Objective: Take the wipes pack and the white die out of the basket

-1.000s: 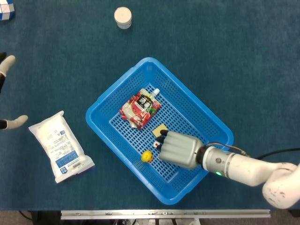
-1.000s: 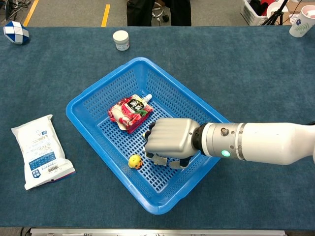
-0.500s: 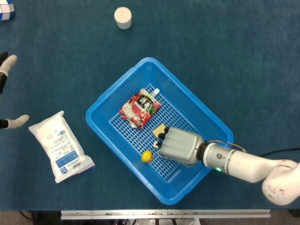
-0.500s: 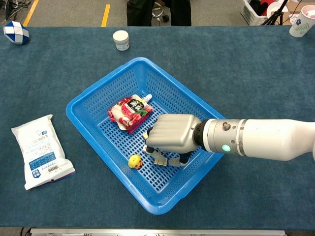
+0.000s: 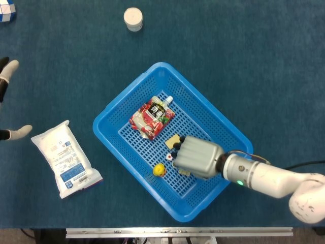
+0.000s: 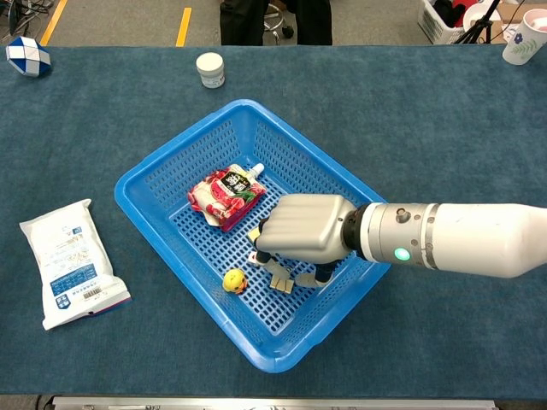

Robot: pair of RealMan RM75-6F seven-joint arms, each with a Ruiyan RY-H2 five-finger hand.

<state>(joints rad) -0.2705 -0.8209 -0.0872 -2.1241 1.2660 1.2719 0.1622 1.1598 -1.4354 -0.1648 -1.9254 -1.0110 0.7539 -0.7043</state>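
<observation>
The wipes pack [image 5: 66, 158] [image 6: 68, 260], white with a blue label, lies flat on the table left of the blue basket [image 5: 127, 101] [image 6: 145, 175]. The small white die [image 5: 168, 155] [image 6: 255, 255] sits on the basket floor. My right hand [image 5: 196, 157] [image 6: 303, 229] hangs palm down inside the basket, right beside the die, with its fingers [image 6: 282, 281] curled down toward the floor. They do not grip the die. Only the spread fingertips [image 5: 8, 69] of my left hand [image 5: 12, 133] show at the left edge, holding nothing.
In the basket also lie a red drink pouch [image 5: 152, 117] [image 6: 224, 195], a small yellow ball [image 5: 159, 169] [image 6: 233, 279] and a tan block [image 5: 174, 141]. A white jar [image 5: 133, 19] [image 6: 209, 68] stands behind the basket, with a blue-white puzzle toy [image 6: 26, 55] at the far left.
My right hand has shifted slightly up and to the right over the basket floor, its fingers working beneath the palm. The die, the wipes pack and the left hand stay put.
</observation>
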